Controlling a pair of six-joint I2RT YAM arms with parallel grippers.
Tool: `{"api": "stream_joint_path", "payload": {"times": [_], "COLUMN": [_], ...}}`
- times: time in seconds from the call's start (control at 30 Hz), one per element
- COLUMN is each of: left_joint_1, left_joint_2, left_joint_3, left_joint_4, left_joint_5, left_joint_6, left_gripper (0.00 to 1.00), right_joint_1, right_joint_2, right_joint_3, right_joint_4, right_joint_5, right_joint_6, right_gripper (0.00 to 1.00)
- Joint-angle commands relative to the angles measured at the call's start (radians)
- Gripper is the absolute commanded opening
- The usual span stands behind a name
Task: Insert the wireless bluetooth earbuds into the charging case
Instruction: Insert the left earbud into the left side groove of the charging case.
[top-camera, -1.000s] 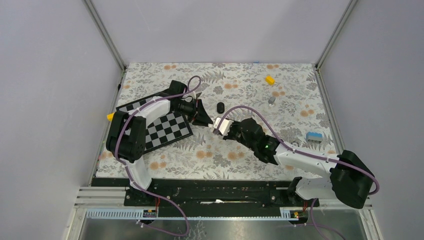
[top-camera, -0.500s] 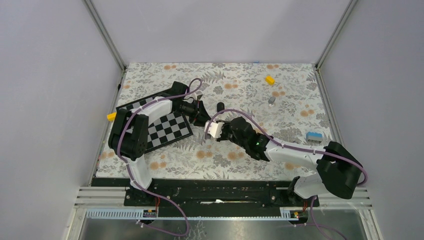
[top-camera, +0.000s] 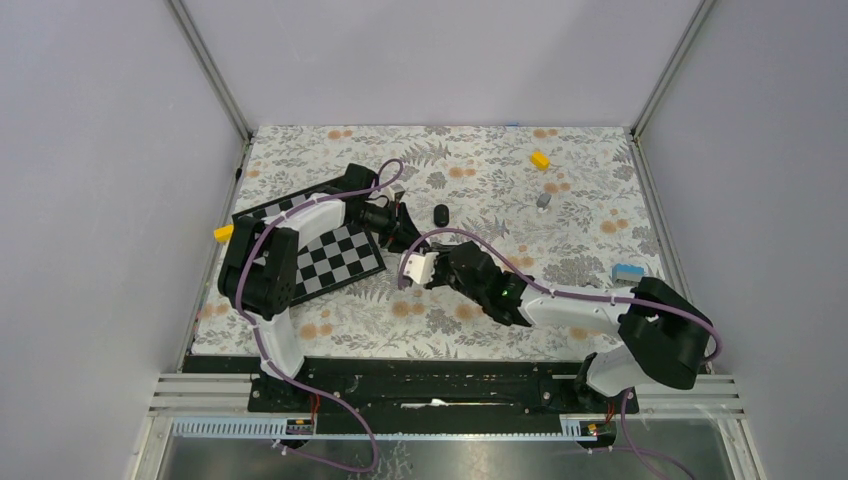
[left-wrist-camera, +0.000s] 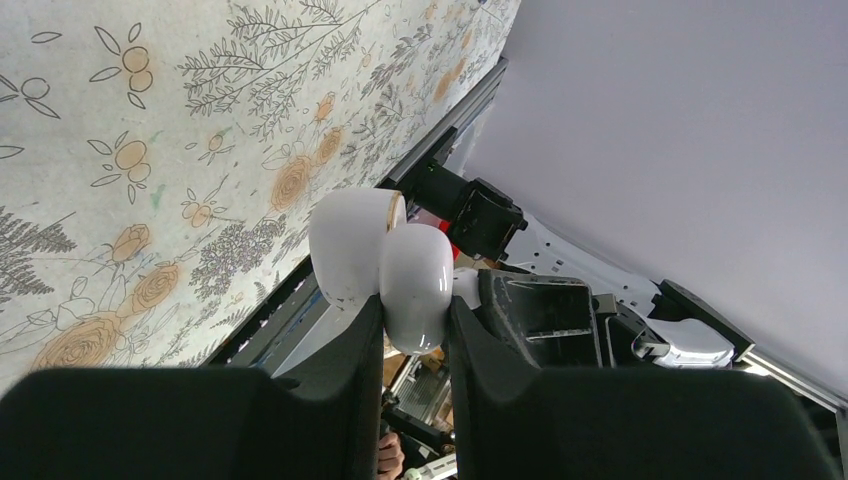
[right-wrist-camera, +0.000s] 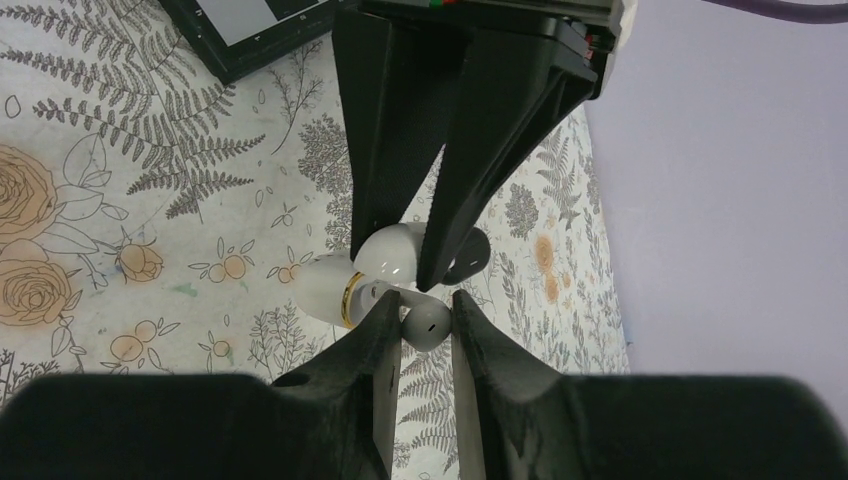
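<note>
My left gripper (left-wrist-camera: 415, 325) is shut on the white charging case (left-wrist-camera: 415, 280), held above the table with its lid (left-wrist-camera: 350, 245) swung open. In the right wrist view the case (right-wrist-camera: 392, 252) hangs between the left gripper's black fingers (right-wrist-camera: 385, 130), its lid (right-wrist-camera: 325, 288) out to the left past a gold hinge. My right gripper (right-wrist-camera: 425, 310) is shut on a white earbud (right-wrist-camera: 428, 325), just below the case and almost touching it. In the top view the two grippers meet at mid-table, the left (top-camera: 403, 238) above the right (top-camera: 418, 266).
A checkerboard mat (top-camera: 335, 258) lies under the left arm. A black oval object (top-camera: 441, 213), a yellow block (top-camera: 540, 160), a small grey piece (top-camera: 543, 201), a blue-grey item (top-camera: 627, 272) and a yellow piece (top-camera: 222, 233) lie on the floral cloth.
My right gripper has moved left and slightly toward the near edge with the earbud, closing up under the left gripper. The left gripper has shifted only slightly.
</note>
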Motion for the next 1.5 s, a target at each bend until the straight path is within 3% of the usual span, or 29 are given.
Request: {"api": "stream_joint_path", "payload": {"times": [0.0, 0.73, 1.03, 1.47], "left_joint_1": [-0.003, -0.003, -0.002, -0.001], "left_joint_2": [0.010, 0.009, 0.000, 0.001], "left_joint_3": [0.032, 0.026, -0.027, -0.046], "left_joint_4": [0.026, 0.083, 0.214, 0.260], "left_joint_5": [0.039, 0.041, 0.051, 0.054], "left_joint_6": [-0.019, -0.073, -0.175, -0.197], "left_gripper": [0.00, 0.00, 0.00, 0.00], "right_joint_1": [0.022, 0.080, 0.081, 0.084], "right_joint_2": [0.027, 0.003, -0.019, -0.003], "right_joint_3": [0.025, -0.045, -0.069, -0.079], "right_joint_4": [0.059, 0.098, 0.109, 0.119], "right_joint_5": [0.041, 0.082, 0.079, 0.106], "right_joint_6": [-0.033, -0.031, 0.017, 0.028], "right_gripper": [0.07, 0.07, 0.07, 0.16]}}
